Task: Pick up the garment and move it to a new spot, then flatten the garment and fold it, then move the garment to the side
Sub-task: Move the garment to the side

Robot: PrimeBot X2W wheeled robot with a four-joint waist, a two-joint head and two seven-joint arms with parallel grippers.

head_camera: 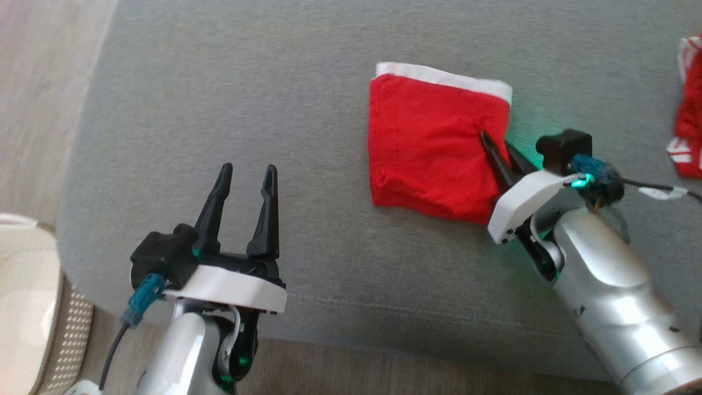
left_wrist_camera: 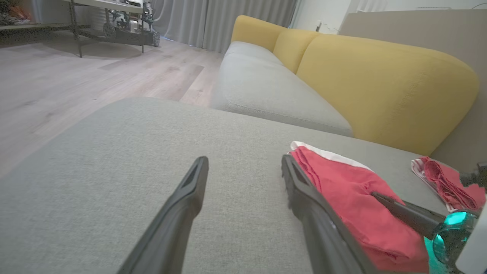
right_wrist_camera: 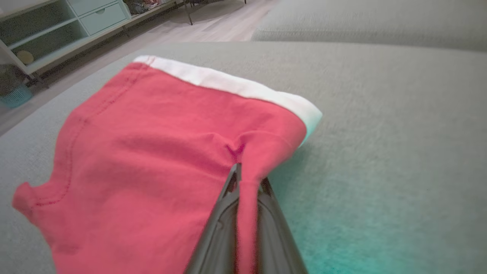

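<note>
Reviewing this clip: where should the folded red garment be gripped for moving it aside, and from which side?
Grip the garment at its right edge, below the white band, coming in low from the robot's right: that edge looks folded, so layers should lift together. The right claw is shut there.

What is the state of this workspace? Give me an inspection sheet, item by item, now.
Surface: grey cushion, carrying two garments.
Job's things: red garment with a white waistband, lying folded and fairly flat on the cushion.
Clutter: second red-and-white garment at the cushion's far right.
Grippers: left gripper open over bare cushion, holding nothing; right gripper shut on a pinch of fabric near the red garment's right edge.
Cables: black cable at the right wrist; dark cable with a teal plug at the left wrist.
Surroundings: wood floor, yellow sofa backs, pale basket, shelf unit.
</note>
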